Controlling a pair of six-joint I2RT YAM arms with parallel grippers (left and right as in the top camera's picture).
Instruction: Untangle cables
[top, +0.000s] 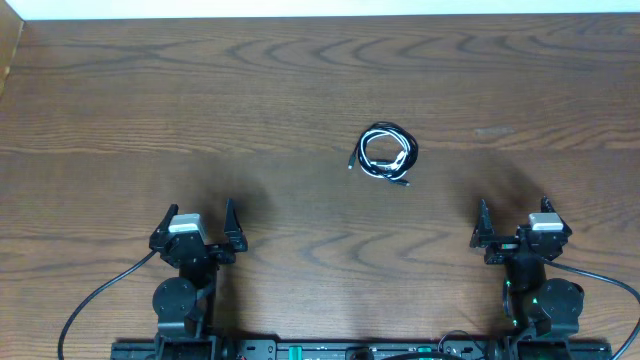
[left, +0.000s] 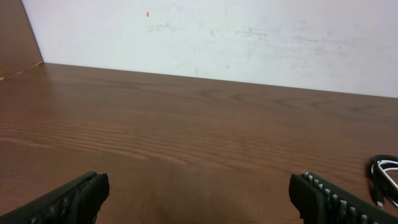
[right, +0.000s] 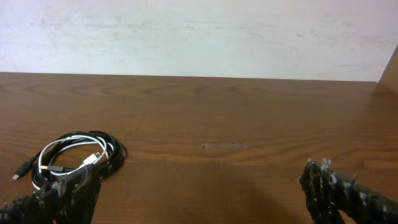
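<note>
The cables (top: 385, 154), one black and one white, lie coiled together in a small bundle on the wooden table (top: 300, 90), right of centre. The bundle shows at the left in the right wrist view (right: 74, 157) and at the far right edge in the left wrist view (left: 387, 177). My left gripper (top: 199, 222) is open and empty near the front left, far from the bundle. My right gripper (top: 513, 215) is open and empty near the front right, also apart from the bundle.
A pale wall (right: 199, 37) runs along the table's far edge. Thick black arm wires (top: 95, 300) trail at the front corners by the arm bases.
</note>
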